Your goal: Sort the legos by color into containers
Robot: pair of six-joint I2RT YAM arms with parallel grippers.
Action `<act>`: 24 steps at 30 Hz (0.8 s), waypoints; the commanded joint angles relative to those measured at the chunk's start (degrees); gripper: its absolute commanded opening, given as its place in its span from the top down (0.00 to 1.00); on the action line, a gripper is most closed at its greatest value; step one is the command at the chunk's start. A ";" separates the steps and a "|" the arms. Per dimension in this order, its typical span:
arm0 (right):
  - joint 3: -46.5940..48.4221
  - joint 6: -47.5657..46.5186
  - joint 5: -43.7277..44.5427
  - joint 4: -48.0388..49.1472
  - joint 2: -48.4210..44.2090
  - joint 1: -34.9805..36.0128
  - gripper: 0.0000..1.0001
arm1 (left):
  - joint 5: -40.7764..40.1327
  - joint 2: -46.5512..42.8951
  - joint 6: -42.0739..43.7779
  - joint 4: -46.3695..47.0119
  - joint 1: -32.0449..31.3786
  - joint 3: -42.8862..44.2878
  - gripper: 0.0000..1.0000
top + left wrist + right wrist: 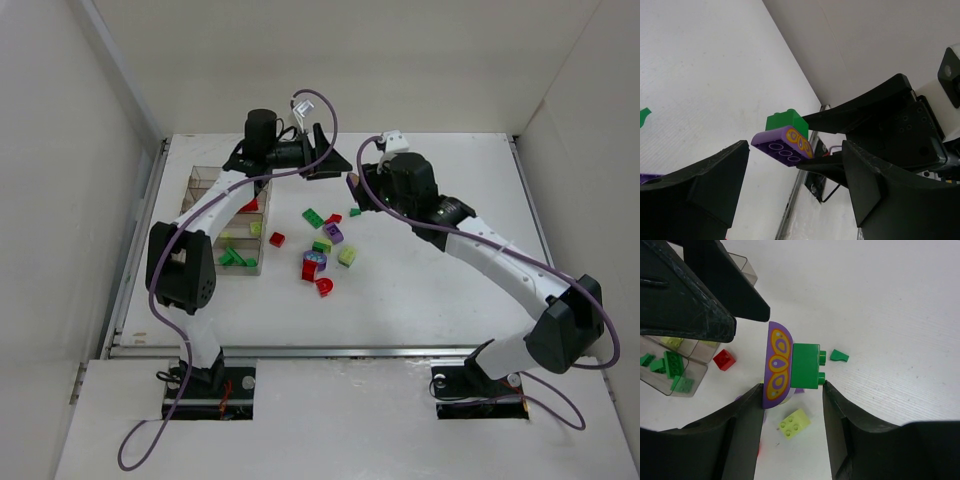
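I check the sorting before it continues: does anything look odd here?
Yes. The right gripper holds a purple piece with a green brick joined to it; two colors stuck together cannot be sorted by color as they are.

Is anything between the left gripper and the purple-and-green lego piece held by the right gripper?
Nothing visible does. The left gripper is open with clear air to the purple-and-green piece; only the right gripper touches it, clamping both sides.
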 commanded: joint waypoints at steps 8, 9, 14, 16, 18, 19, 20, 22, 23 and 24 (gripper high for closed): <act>3.49 1.42 2.84 3.88 -0.32 1.32 1.00 | 2.23 1.18 -3.80 3.59 -0.07 -0.66 0.29; 3.49 1.42 2.84 3.88 -0.32 1.32 1.00 | 2.23 1.18 -3.28 3.59 -0.07 -0.66 0.29; 4.01 2.56 2.84 4.93 -0.33 1.32 1.00 | 2.23 2.33 -3.88 4.46 -0.07 -0.14 0.29; 4.55 2.56 2.84 5.54 1.08 1.32 1.00 | 2.93 2.33 -5.03 5.95 -0.07 0.39 0.30; 6.47 2.56 2.84 5.55 2.13 1.32 1.00 | 2.93 2.85 -5.03 5.96 -0.07 0.91 0.32; 6.48 2.56 2.84 5.55 2.83 1.32 1.00 | 2.93 2.85 -5.03 5.96 -0.07 0.92 0.33; 7.18 2.56 2.84 5.55 2.84 1.84 1.00 | 2.93 2.85 -5.03 6.48 -0.07 0.92 0.36; 7.18 2.56 2.32 6.07 3.37 1.85 1.00 | 2.93 2.85 -5.56 7.10 -0.07 0.92 0.38; 7.18 2.56 2.32 6.07 3.37 1.85 1.00 | 3.46 2.85 -6.08 7.89 -0.07 0.92 0.40; 7.18 2.56 2.32 6.07 3.98 1.85 1.00 | 3.46 2.85 -6.61 7.89 -0.07 0.92 0.43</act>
